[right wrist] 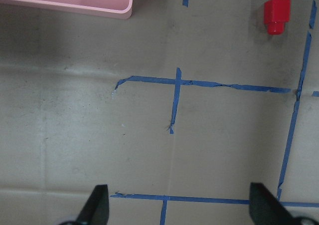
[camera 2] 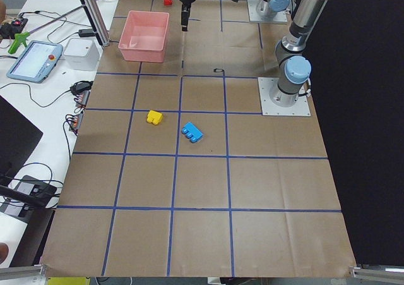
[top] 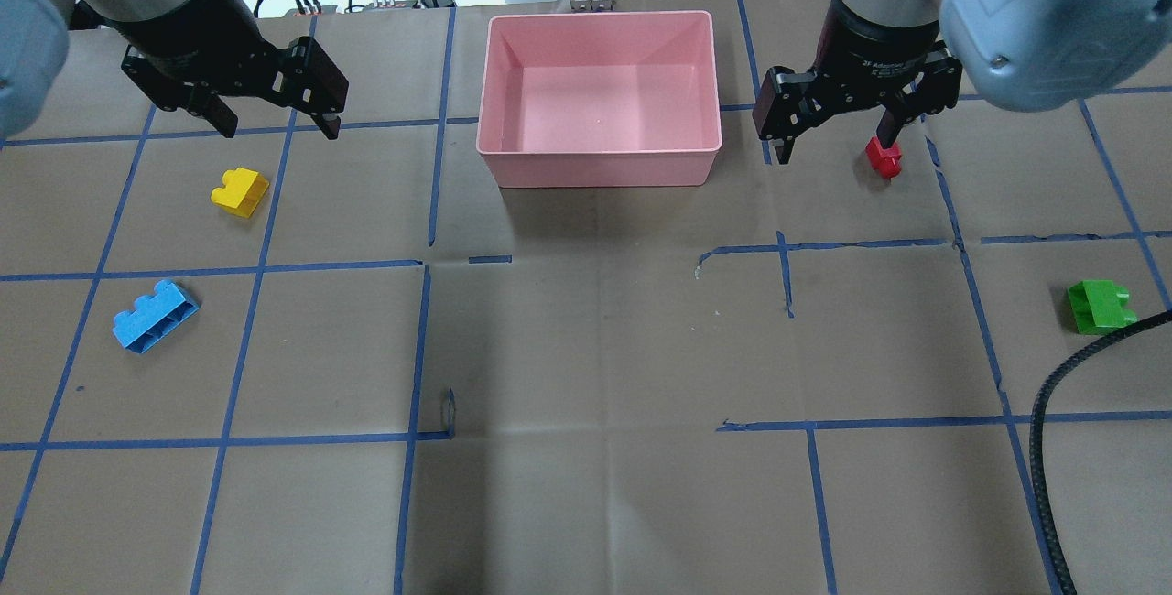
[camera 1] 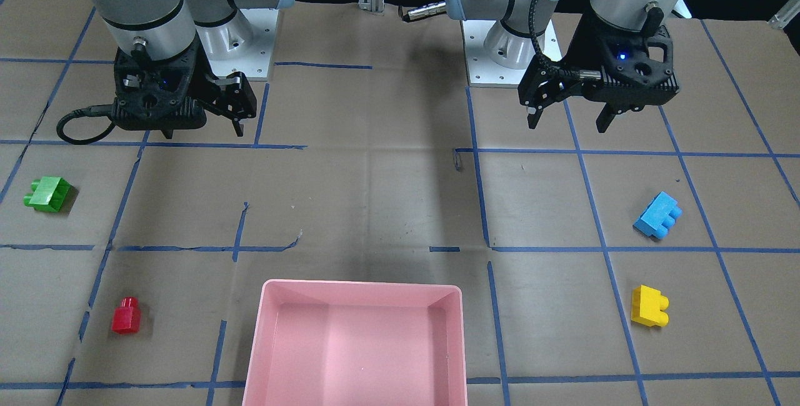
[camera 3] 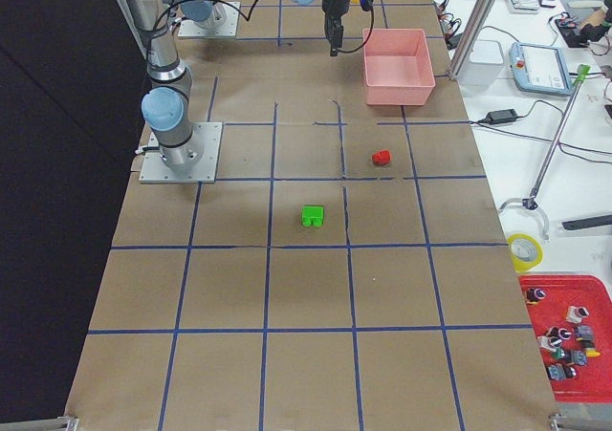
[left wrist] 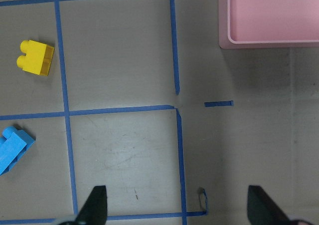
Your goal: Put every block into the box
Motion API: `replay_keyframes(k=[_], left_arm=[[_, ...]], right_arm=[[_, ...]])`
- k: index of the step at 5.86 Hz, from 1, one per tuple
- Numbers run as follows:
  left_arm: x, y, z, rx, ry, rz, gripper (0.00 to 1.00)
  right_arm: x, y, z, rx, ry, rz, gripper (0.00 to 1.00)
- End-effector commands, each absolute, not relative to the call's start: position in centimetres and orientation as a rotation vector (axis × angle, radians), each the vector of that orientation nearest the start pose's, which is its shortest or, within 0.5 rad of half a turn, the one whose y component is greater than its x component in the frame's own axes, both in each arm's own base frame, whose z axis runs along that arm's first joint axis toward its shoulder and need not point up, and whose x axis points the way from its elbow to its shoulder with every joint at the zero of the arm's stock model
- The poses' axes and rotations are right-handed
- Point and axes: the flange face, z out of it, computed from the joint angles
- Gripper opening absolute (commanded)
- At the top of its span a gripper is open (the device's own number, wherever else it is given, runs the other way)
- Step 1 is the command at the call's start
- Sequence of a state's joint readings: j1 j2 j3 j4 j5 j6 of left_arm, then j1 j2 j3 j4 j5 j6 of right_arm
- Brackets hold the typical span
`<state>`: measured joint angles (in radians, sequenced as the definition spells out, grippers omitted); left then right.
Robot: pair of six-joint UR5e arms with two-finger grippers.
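The pink box [top: 595,167] stands at the table's far middle, with nothing in it; it also shows in the front view [camera 1: 361,286]. The yellow block [top: 240,190] and the blue block [top: 154,315] lie on my left side. The red block [top: 884,156] and the green block [top: 1099,306] lie on my right side. My left gripper [top: 279,131] is open and empty, high above the table; its wrist view shows the yellow block [left wrist: 35,57] and the blue block [left wrist: 12,149]. My right gripper [top: 833,151] is open and empty, high up; its wrist view shows the red block [right wrist: 276,14].
Brown paper with a blue tape grid covers the table. The two arm bases [camera 1: 500,62] [camera 1: 244,50] stand at the robot's edge. A black cable [top: 1053,412] hangs at the right. Operator devices [camera 2: 35,60] lie beyond the far edge.
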<state>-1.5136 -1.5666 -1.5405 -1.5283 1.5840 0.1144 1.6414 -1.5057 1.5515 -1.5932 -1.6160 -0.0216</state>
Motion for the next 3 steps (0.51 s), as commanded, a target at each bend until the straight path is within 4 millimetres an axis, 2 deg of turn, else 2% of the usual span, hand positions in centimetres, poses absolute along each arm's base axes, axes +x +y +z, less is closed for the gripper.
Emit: replay_keyframes(k=[1, 3], left_arm=[[-3.3, -50.9, 50.8, 0.049, 3.11, -0.107, 0.99], [7.1, -50.1, 50.0, 0.049, 3.108, -0.032, 0.99]], right_arm=[[16.5, -50.6, 46.6, -0.148, 3.185, 0.04, 1.0], [16.5, -50.6, 46.4, -0.148, 3.183, 0.047, 1.0]])
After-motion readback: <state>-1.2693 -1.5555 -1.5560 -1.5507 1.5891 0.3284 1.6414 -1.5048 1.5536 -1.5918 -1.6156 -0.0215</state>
